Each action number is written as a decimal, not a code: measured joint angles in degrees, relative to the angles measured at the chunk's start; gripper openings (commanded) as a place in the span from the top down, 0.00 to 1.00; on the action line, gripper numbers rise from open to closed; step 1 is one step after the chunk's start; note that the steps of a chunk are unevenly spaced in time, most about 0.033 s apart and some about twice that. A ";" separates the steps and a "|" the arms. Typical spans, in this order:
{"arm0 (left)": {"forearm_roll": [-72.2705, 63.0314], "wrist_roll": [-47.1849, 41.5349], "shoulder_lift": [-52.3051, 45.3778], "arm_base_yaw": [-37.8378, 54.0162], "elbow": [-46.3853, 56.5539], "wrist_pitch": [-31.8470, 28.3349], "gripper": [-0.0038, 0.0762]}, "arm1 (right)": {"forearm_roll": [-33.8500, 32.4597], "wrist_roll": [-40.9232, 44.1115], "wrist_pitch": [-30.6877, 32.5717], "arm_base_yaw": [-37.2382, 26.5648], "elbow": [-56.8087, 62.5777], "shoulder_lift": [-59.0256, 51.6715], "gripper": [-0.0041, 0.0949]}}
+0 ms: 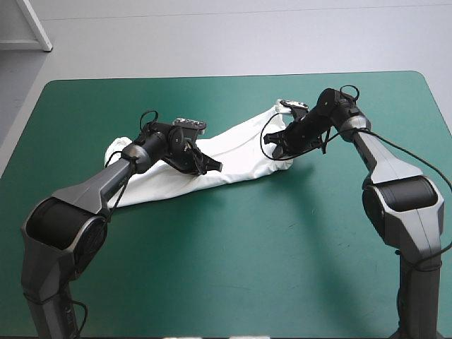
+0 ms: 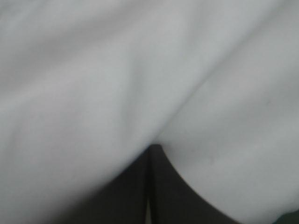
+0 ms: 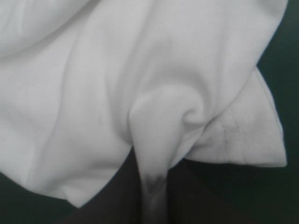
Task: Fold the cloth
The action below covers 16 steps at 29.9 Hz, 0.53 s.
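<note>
Grips the T-shirt (image 1: 240,145) with both arms over the middle of the desk (image 1: 233,275). Stretches it into a long, rumpled white band, slanting from the desk's left side toward the far right, well away from every edge.

Clamps the left hand (image 1: 212,167) on the band's near edge, about halfway along. In the left wrist view, brings the black fingers (image 2: 126,196) all but together in one pointed arch, with a thin sliver of white between them (cloth fills nearly everything ahead, with no hem or seam to go by).

Pinches with the right hand (image 1: 274,148) at the band's far-right end, just beside a bunched corner. In the right wrist view, draws a ridge of fabric down between the nearly closed fingers, puckered into a small whorl just ahead of the tips. Shows a stitched hem (image 3: 252,140) flaring off to one side over the teal-green cover (image 3: 285,84).

Leaves the band's left end in a small heap on the cover, partly behind the left forearm. Cannot tell whether the stretch between the two hands touches the cover or hangs just above it.
</note>
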 measured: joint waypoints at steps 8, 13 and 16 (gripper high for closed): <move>-1.85 2.63 0.06 0.13 0.00 0.28 0.96 | 3.55 0.10 -0.65 0.24 -1.67 -9.52 0.97; -7.43 5.73 0.35 0.33 0.00 -0.98 0.96 | 7.87 0.10 -0.30 1.30 -5.01 -12.18 0.97; -11.63 7.95 0.67 0.33 0.00 -1.50 0.96 | 8.03 0.10 0.00 3.25 -7.80 -12.54 0.97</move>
